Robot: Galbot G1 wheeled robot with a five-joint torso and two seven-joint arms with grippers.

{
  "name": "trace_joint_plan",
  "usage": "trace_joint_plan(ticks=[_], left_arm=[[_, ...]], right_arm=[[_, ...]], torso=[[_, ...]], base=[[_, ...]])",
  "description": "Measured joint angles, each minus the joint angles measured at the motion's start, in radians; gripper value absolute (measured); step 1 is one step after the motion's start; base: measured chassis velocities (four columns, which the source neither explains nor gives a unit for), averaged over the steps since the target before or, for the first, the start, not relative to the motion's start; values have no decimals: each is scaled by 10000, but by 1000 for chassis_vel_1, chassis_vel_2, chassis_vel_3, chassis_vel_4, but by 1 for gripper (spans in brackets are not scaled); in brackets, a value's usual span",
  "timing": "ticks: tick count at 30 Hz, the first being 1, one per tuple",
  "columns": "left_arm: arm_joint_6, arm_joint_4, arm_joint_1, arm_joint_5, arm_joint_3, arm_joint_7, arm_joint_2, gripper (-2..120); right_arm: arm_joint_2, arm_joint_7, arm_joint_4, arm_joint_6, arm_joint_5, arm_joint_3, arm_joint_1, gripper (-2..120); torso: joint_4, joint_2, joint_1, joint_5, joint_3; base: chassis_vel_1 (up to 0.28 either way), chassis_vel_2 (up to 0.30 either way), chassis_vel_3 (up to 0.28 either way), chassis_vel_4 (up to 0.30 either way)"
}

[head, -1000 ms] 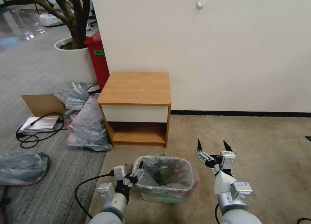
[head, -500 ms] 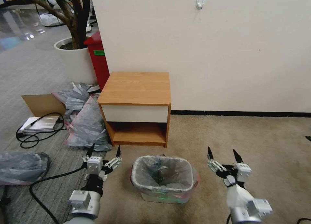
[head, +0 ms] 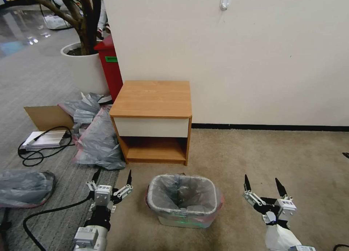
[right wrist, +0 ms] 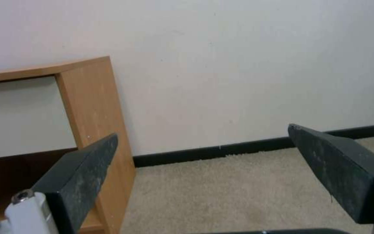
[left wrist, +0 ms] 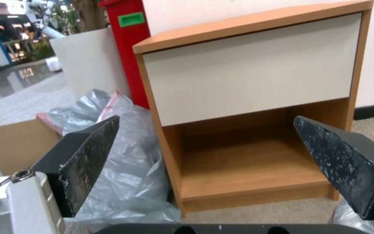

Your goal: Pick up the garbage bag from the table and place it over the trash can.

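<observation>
The garbage bag [head: 173, 193], thin grey plastic with a pink band, lines the cream trash can [head: 180, 221] on the carpet; its mouth is folded over the rim. Behind the can stands the table [head: 152, 98], its wooden top bare; its white drawer front [left wrist: 256, 71] also faces the left wrist camera. My left gripper [head: 112, 175] hovers open to the left of the can, holding nothing, and points at the table [left wrist: 204, 130]. To the right of the can my right gripper [head: 261, 181] is open and empty too, aimed past the table's side panel [right wrist: 94, 107] at the wall [right wrist: 202, 138].
Light grey plastic sacks [head: 96, 138] lie left of the table, another [head: 23, 187] at far left. A cardboard piece [head: 47, 116], a flat metal device with a black cable [head: 43, 138], a red bin [head: 111, 67] and a white planter [head: 83, 67] stand behind. Open carpet [head: 276, 153] lies right.
My left gripper has come off the can's left rim, opened and swung out to the left. The right gripper has drawn back and to the right, away from the can.
</observation>
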Motion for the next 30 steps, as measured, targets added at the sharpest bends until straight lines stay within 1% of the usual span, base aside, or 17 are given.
trace_joint_plan(ticks=[30], left_arm=[[52,0,-26,-71,28,-42,6,100]], right_arm=[[-11,22,17,-58,2,-24,26,100]], torso=[[0,0,0,0,0]], base=[[0,0,0,0]])
